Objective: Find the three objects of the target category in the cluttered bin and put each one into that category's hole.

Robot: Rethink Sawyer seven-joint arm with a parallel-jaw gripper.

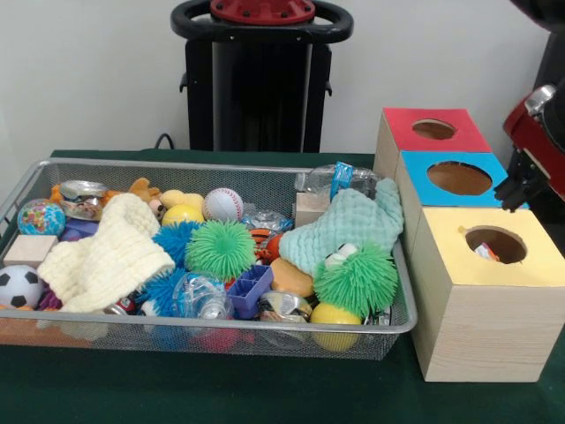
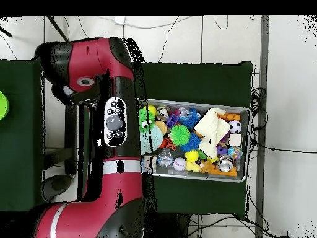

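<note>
On the green table [image 1: 265, 389], the cluttered bin [image 1: 212, 327] sits packed with toys, and we use it as our landmark. Just beside its right end in the front view stands the yellow-topped box [image 1: 494, 300], whose hole [image 1: 495, 244] shows something pale and orange inside. Behind that box, running away from the bin's right end, come the blue-topped box [image 1: 455, 181] and the red-topped box [image 1: 433, 131].

Inside the bin we see a cream knitted cloth [image 1: 106, 256] at the left, a soccer ball [image 1: 18, 285] at the left front corner, a baseball [image 1: 222, 204] near the back rim, two green spiky balls [image 1: 221, 249] and a mint cloth [image 1: 349, 231] at the right.

Beyond the bin's right end, over the blue box, our gripper [image 1: 516, 190] hangs dark at the frame's edge; we cannot tell how its fingers stand. From overhead, the red arm [image 2: 114, 124] covers the boxes beside the bin.
</note>
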